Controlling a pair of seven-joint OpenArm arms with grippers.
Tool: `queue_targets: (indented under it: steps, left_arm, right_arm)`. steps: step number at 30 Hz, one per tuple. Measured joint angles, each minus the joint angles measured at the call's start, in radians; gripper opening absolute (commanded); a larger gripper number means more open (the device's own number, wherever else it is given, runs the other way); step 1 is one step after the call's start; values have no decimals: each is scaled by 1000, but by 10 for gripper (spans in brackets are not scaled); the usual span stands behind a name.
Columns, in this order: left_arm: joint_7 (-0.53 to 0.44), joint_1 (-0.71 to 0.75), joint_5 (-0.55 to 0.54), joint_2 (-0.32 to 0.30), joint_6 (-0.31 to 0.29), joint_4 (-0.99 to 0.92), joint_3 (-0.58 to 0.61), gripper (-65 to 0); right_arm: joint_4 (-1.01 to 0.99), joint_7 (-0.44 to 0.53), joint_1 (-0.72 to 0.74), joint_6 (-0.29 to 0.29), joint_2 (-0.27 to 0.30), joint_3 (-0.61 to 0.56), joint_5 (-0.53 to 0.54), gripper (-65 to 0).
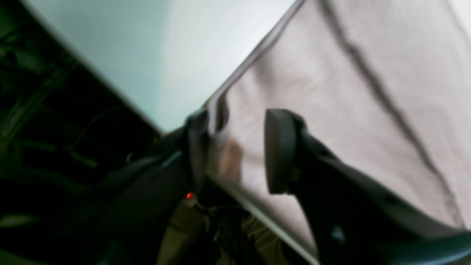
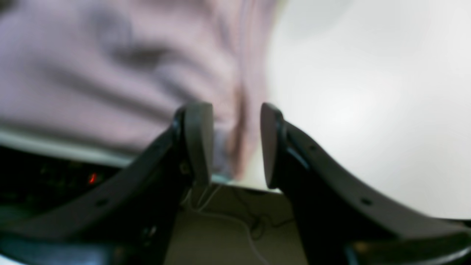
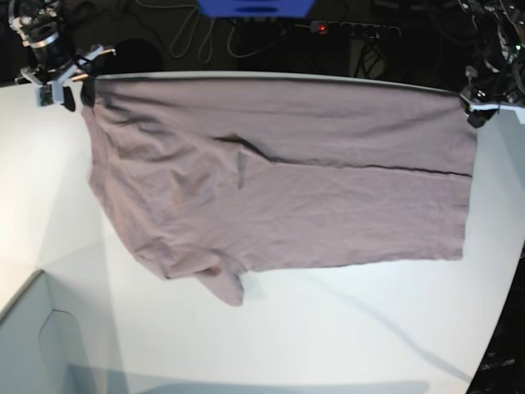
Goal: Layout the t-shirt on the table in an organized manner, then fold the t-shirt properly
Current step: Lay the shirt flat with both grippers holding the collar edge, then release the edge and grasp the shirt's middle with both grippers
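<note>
On both wrist views I get heavy blur, so I can't confirm real pad contact. Left gripper (image 1: pixel 235 151) sits at the far right corner of the t-shirt (image 3: pixel 279 197), jaws moderately apart, cloth corner between them, one finger (image 1: pixel 281 151) over the fabric. Right gripper (image 2: pixel 235 143) at the far left corner, jaws narrower, bunched edge between them. I see the shirt spread on the table (image 3: pixel 328 328), long axis left-right, a crease running along it, sleeve pointing near.
</note>
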Motion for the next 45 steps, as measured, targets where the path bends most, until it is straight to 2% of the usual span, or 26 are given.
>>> queue_targets:
  steps: [6, 11, 13, 16, 18, 20, 27, 29, 32, 34, 37, 42, 45]
  left_arm:
    - [3, 0, 4, -2, 0, 57, -1, -370]
    - [1, -45, 2, -9, 3, 104, -5, -369]
    - [0, -54, 0, -8, 0, 132, -3, -352]
    - [6, -82, 12, -8, 8, 149, -5, -269]
    - [9, -107, 14, -9, 6, 145, -6, -219]
    - [14, -148, 14, -18, 6, 135, -5, -197]
    - [10, -223, 14, -62, 6, 82, 3, -195]
    - [13, -238, 14, -85, 8, 58, 2, -195]
    - [0, -248, 13, -110, 6, 31, 2, -195]
    - [2, -259, 11, -121, 2, 5, 3, -195]
    - [6, -278, 14, -131, 4, -42, 1, -195]
    - [1, -335, 14, -140, 6, -121, 2, -195]
    - [0, -375, 14, -140, 2, -167, 3, -195]
  right_arm:
    - [62, -18, 42, 0, -24, 15, -2, -420]
    - [58, -28, 205, 0, -22, 14, -1, -317]
    - [48, -104, 283, 0, -19, 8, -2, -270]
    - [0, -246, 416, 3, 14, -53, -3, -251]
    - [-76, -305, 517, 6, 49, -98, 4, -251]
    - [-180, -353, 623, 2, 75, -136, -2, -251]
    - [-654, -364, 917, 2, 131, -206, -3, -251]
    - [-793, -333, 991, 1, 152, -207, -2, -251]
    - [-937, -209, 1046, -7, 177, -208, 2, -250]
    - [-1013, -129, 1052, -27, 191, -208, 3, -250]
    - [-1083, -79, 1038, -39, 197, -208, -6, -250]
    - [-1147, 11, 1046, -43, 190, -208, -115, -250]
    - [-1162, 64, 1044, -43, 167, -208, -185, -252]
